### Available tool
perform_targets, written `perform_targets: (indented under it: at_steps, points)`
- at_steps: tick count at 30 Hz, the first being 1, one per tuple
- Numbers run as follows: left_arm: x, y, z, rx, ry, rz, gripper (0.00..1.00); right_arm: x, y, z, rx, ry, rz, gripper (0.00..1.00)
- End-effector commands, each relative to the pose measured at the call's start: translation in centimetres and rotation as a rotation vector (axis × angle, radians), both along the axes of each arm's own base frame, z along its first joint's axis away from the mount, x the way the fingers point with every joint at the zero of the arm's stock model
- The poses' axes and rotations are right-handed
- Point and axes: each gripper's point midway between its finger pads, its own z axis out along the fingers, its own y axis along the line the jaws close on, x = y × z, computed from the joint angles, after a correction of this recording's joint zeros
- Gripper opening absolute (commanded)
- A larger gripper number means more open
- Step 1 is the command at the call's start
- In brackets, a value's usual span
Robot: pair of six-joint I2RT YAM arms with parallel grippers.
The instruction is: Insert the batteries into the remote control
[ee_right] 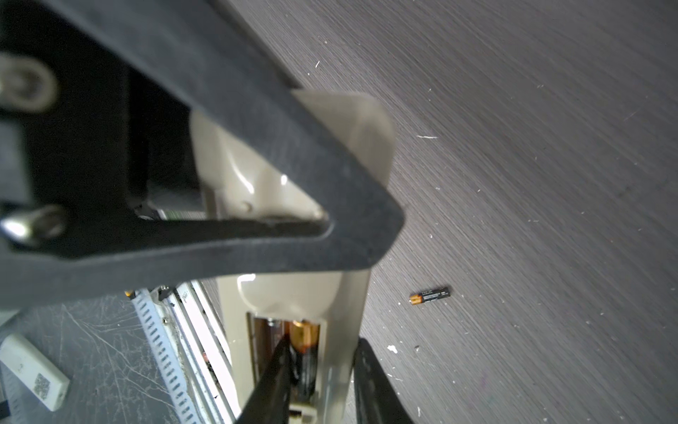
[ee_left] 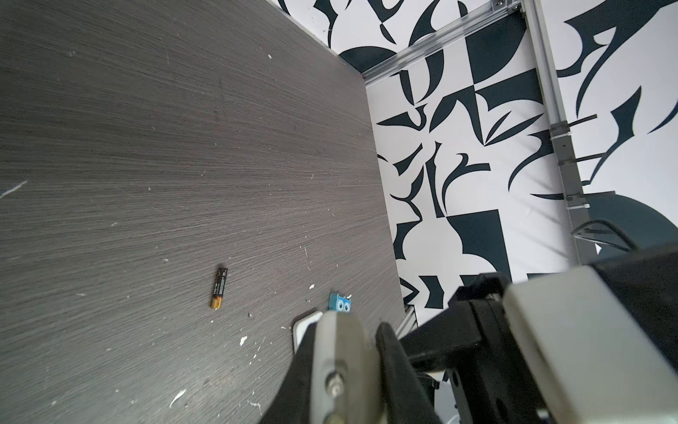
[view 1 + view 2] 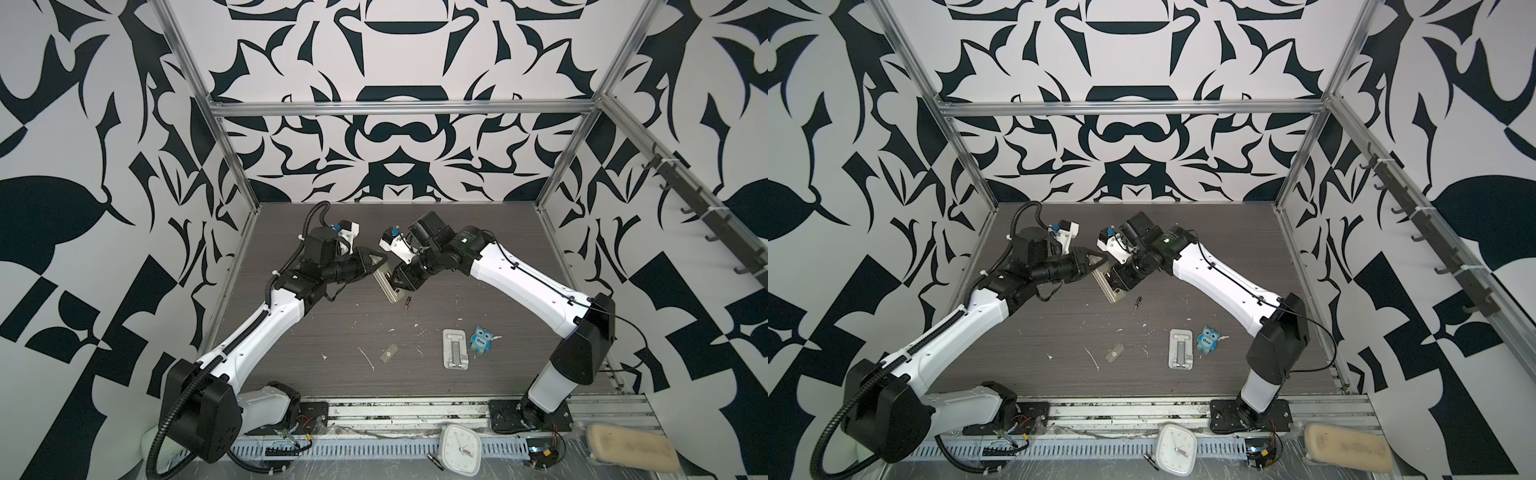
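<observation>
"While the arms crowd the middle, where's the remote control (image 3: 385,289)?"
"Up off the bench (image 3: 332,340) between the two arms, beige back up, bay uncovered. The left pincer (image 3: 379,261) is clamped on the end nearer the back wall."
"And the right pincer (image 1: 323,345)?"
"Down at the bay end. One finger (image 1: 273,370) sits inside the bay against the seated battery (image 1: 306,345), and the other sits outside the remote's edge. Whether it's actually squeezing anything, I can't tell from here."
"So one's in?"
"It looks seated, though that finger hides part of it. The loose battery (image 3: 408,304) lies on the bench just beside the remote, on the right arm's side, touching nothing."
"The lid?"
"The grey-beige cover (image 3: 389,353) lies flat nearer the front edge, apart from the silvery stand (image 3: 456,348), which has the blue owl toy (image 3: 481,338) just beside it."
</observation>
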Motion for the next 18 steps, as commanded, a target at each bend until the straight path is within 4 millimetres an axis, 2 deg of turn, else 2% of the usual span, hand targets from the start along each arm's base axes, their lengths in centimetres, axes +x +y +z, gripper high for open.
perform_targets:
  at_steps: [1,5,10,18]
  points:
    - [-0.6,-1.1,1.3,-0.048,-0.029,-0.049,0.00,1.0,0.1,1.1,0.003,-0.054,-0.011,0.21]
    - [-0.4,-1.4,1.6,-0.056,-0.038,-0.052,0.00,0.9,0.1,0.7,-0.007,-0.044,-0.008,0.15]
    - [-0.3,-1.4,1.8,-0.059,-0.042,-0.050,0.00,1.0,-0.1,0.5,-0.027,-0.052,-0.001,0.17]
    - [-0.2,-0.8,-0.2,-0.003,-0.005,-0.035,0.00,0.7,-0.6,2.4,-0.005,-0.102,0.017,0.41]
